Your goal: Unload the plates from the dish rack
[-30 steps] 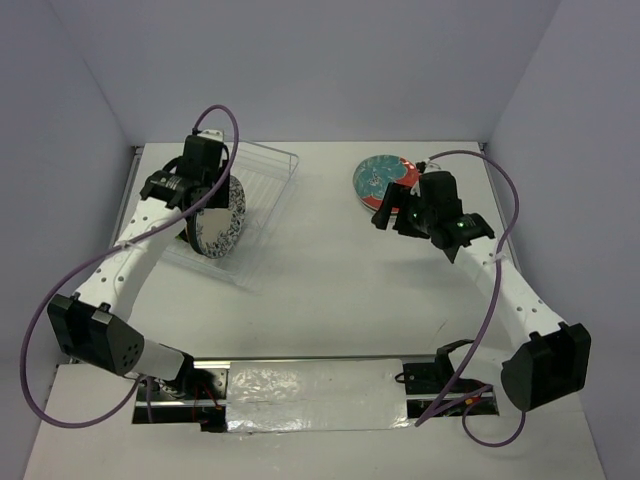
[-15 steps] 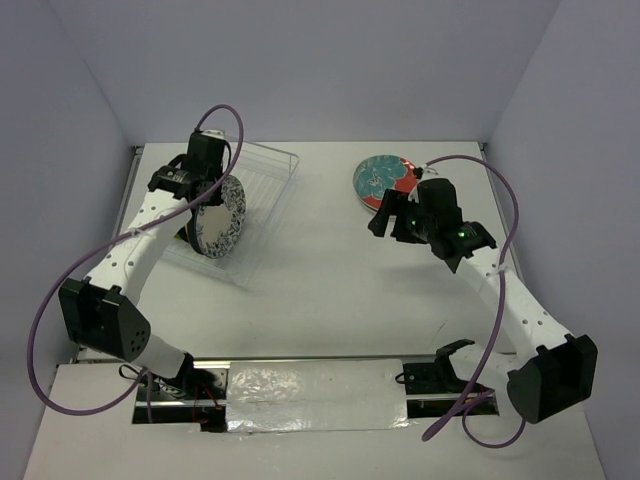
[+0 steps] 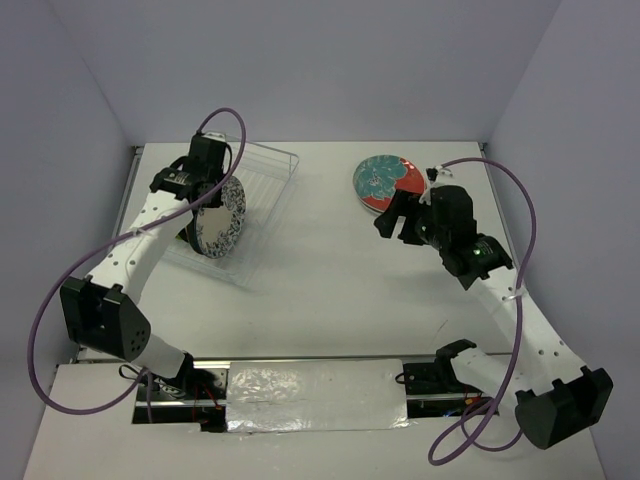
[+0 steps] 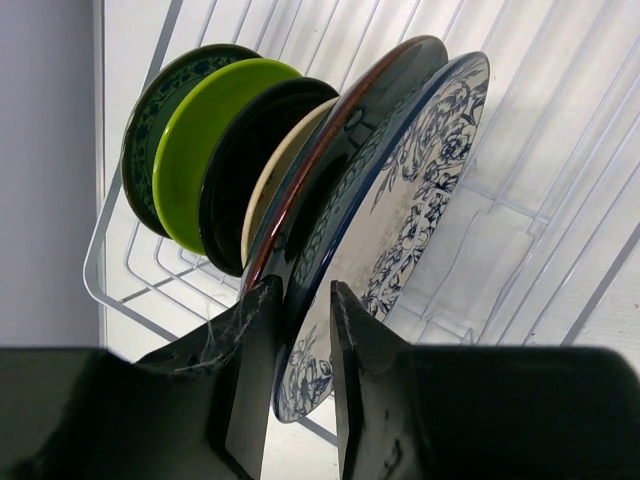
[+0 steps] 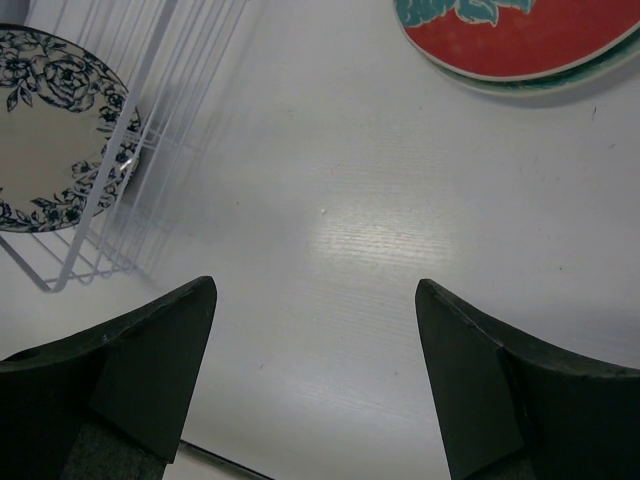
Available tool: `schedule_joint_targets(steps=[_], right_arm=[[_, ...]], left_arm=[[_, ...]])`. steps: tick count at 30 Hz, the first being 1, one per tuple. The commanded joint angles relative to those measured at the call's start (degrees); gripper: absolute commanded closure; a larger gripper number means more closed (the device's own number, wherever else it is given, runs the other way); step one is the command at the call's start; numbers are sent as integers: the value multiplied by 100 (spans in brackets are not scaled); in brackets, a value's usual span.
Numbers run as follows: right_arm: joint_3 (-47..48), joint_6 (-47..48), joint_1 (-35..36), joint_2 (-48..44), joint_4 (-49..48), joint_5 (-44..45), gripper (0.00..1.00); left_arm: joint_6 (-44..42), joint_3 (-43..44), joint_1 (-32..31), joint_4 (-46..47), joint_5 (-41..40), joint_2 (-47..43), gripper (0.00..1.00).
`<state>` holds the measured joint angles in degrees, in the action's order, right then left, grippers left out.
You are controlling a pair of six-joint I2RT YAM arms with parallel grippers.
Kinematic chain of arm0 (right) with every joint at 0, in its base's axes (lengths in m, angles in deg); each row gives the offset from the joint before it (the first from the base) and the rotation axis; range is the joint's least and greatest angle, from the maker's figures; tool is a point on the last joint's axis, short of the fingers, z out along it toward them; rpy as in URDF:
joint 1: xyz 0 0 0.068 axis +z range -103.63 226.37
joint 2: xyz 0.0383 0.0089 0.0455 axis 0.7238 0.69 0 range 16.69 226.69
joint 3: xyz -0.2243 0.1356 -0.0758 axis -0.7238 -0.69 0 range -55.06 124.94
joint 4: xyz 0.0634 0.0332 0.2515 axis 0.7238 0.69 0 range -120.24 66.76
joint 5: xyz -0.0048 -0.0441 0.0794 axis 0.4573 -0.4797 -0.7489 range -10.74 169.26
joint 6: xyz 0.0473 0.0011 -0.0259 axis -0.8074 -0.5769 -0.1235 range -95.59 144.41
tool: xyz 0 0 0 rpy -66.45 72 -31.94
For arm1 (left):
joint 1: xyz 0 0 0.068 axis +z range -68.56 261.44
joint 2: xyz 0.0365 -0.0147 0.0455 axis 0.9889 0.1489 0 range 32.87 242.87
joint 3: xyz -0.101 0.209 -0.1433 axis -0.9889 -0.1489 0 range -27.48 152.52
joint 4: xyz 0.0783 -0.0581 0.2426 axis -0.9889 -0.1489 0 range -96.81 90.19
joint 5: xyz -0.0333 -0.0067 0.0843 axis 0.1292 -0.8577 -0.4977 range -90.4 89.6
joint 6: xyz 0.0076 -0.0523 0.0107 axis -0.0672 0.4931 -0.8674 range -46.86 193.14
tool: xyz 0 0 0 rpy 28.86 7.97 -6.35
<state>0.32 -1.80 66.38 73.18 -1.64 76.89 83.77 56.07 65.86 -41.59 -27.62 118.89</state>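
Left wrist view, left tool (image 4: 302,305) pinching floral plate (image 4: 420,200), right wrist, right tool (image 5: 315,295) wide

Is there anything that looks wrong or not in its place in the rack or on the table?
Nothing is broken or spilled. The plates in the dish rack lean against one another instead of standing apart, and the rack sits slanted to the table edges. Thin web-like threads hang on one finger of the left tool.
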Motion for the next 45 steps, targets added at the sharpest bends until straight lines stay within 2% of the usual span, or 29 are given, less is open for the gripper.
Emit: schedule_joint_targets(steps=[1,6,7,8,13,17,22,32,36,39,42,44,45], right_arm=[[-1,-76,47,-208,-188,61,12],[52,-94,38,-314,-170,79,13],[61,-103,47,-331,-171,70,12],[70,-112,56,-349,-153,96,12],[96,-147,56,-402,-126,132,12],[88,-182,56,-446,-109,184,12],[96,-226,47,-428,-118,185,13],[193,-287,56,-402,-109,220,12],[202,-305,64,-376,-214,159,12],[132,-323,56,-349,-643,-333,12],[79,-331,64,-314,-1082,-956,10],[-26,-279,56,-296,-1460,-1781,9],[-96,-279,64,-288,-1993,-2158,8]], left_arm=[[18,-111,-16,-58,-55,134,62],[27,-155,-16,-67,-99,143,64],[9,-163,-16,-58,-82,135,66],[26,-163,-16,-58,-81,117,73],[44,-93,-112,-111,-160,38,78],[88,99,-332,-269,-519,20,100],[141,416,-552,-542,-1012,-50,100],[0,1242,-684,-630,-1022,-516,100],[157,1759,-710,-769,-505,-691,100],[351,2155,-737,-858,-74,-893,100],[527,2306,-745,-823,743,-1139,100],[694,2176,-745,-666,1445,-1402,100],[886,2070,-737,-543,1718,-1508,100]])
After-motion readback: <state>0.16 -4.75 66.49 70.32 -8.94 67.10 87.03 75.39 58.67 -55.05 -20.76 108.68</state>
